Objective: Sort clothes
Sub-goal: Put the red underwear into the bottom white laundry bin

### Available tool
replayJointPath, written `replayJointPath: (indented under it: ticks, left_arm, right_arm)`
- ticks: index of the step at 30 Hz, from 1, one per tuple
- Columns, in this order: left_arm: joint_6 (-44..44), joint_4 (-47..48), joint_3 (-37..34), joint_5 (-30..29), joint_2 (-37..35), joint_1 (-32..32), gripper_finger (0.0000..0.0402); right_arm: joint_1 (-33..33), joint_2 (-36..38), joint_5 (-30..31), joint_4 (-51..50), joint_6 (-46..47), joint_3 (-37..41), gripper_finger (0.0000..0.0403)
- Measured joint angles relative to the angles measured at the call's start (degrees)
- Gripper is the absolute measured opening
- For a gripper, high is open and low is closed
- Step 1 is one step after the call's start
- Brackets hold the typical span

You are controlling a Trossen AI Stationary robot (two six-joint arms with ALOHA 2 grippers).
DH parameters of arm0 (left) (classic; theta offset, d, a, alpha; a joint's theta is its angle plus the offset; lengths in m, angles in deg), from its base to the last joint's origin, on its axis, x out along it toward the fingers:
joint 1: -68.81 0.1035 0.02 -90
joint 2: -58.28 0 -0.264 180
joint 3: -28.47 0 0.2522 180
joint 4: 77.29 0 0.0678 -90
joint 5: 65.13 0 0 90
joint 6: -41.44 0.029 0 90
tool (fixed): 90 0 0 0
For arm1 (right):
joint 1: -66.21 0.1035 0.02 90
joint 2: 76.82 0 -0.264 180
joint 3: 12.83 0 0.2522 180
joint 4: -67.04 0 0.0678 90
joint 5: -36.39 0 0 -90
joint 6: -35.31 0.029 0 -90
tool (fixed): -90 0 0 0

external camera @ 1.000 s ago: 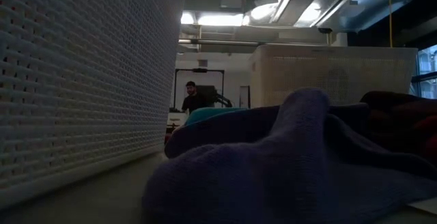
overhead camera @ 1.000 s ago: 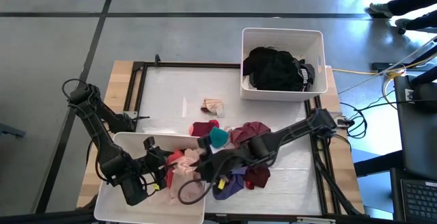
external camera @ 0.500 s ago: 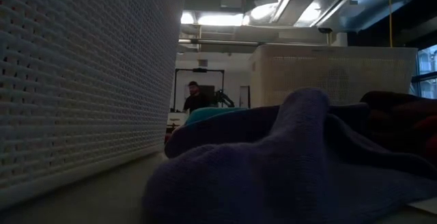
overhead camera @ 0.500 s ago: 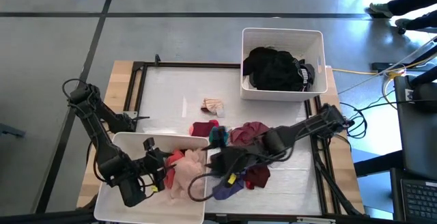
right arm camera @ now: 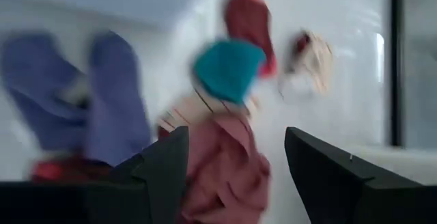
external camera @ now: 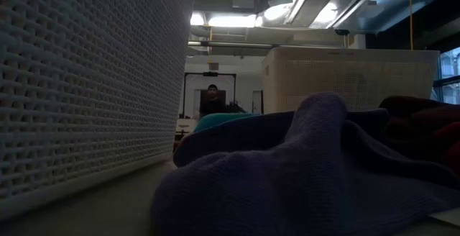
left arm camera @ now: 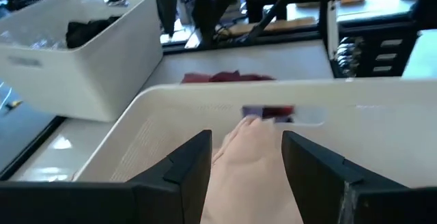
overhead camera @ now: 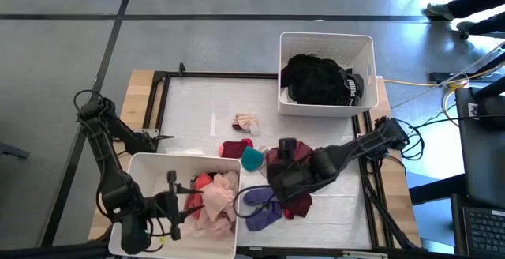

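Observation:
The clothes lie in three groups. A loose pile sits mid-table: a maroon garment (overhead camera: 290, 155), a teal piece (overhead camera: 252, 159), a red one (overhead camera: 235, 148), purple socks (overhead camera: 264, 208) and a beige piece (overhead camera: 246, 122). Pink garments (overhead camera: 213, 204) fill the near-left bin (overhead camera: 158, 159), and black clothes (overhead camera: 319, 81) fill the far-right bin (overhead camera: 369, 61). My right gripper (overhead camera: 274, 182) (right arm camera: 235, 176) hovers open above the maroon garment (right arm camera: 225, 166). My left gripper (overhead camera: 184, 205) (left arm camera: 246, 149) stands open inside the near-left bin, with a pale pink garment (left arm camera: 249, 173) between its fingers. My left gripper's open fingers stand level on either side of the pale pink garment (left arm camera: 232, 149), which lies in the bin. I cannot tell whether they touch it.
The low view shows the near-left bin's perforated wall (external camera: 86, 85), the purple sock (external camera: 309, 171) close by and the far bin (external camera: 352, 78). A person (external camera: 212, 101) stands far behind the table. A black frame (overhead camera: 162, 93) borders the white mat. Cables (overhead camera: 426, 81) run off to the right.
My right gripper has drawn back from the near-left bin's right rim toward the table's right, and now hangs over the mid-table pile. The pale pink garment that was at that rim now lies heaped inside the bin. My left gripper has shifted a little toward the near edge.

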Motion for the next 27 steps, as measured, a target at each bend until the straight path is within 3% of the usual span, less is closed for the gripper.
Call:
replayJointPath:
  ticks: [7,13,27]
  left_arm:
    - [6.0,-6.8,-0.4,-2.5,0.3,0.2,0.0169]
    - [5.2,-6.5,-0.5,-4.6,0.8,0.4,0.0169]
    - [4.1,-6.1,-0.5,-4.6,0.8,1.1,0.0169]
  right_arm:
    - [-0.2,0.0,6.5,-1.6,6.9,14.2,0.0241]
    - [-1.4,0.5,3.5,0.8,12.4,25.6,0.0241]
    - [-7.4,8.7,-4.7,32.1,9.3,46.9,0.0241]
